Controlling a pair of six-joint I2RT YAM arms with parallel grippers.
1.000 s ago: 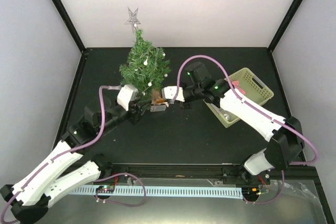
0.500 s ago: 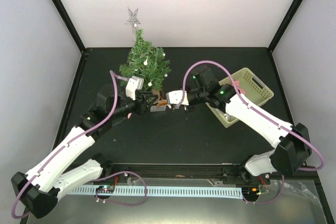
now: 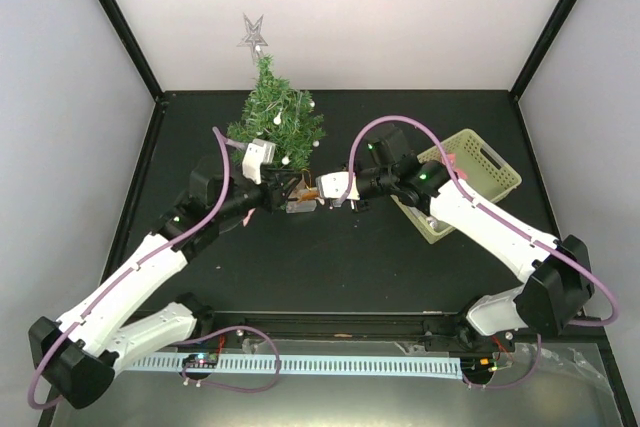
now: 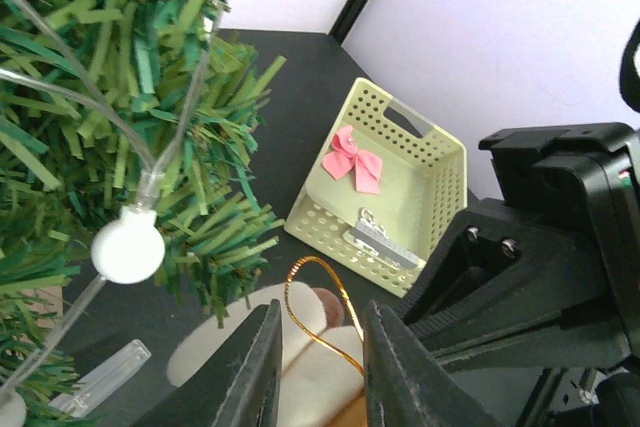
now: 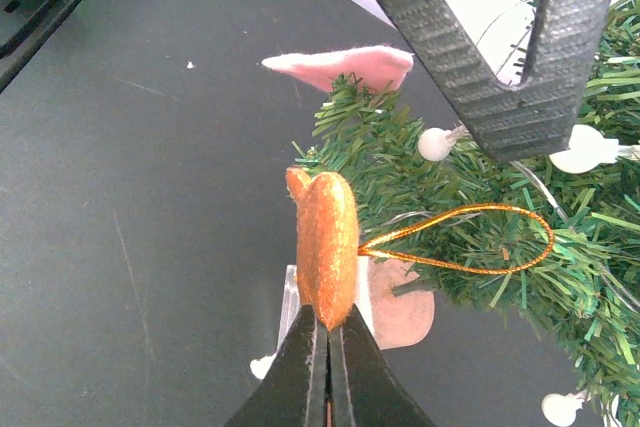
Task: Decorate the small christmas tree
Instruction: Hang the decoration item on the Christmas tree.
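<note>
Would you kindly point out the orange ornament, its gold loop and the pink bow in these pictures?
orange ornament (image 5: 325, 247): right wrist view, middle of its glittery edge.
gold loop (image 5: 368, 248): right wrist view, where its strands meet by the ornament.
pink bow (image 4: 352, 157): left wrist view, centre knot.

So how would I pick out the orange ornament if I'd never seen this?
Find the tree at the back of the black table. Just in front of its foot, the right gripper pinches the ornament. It is the only orange thing there, flat, with a thin gold loop; the tree's bulbs are white.
</note>
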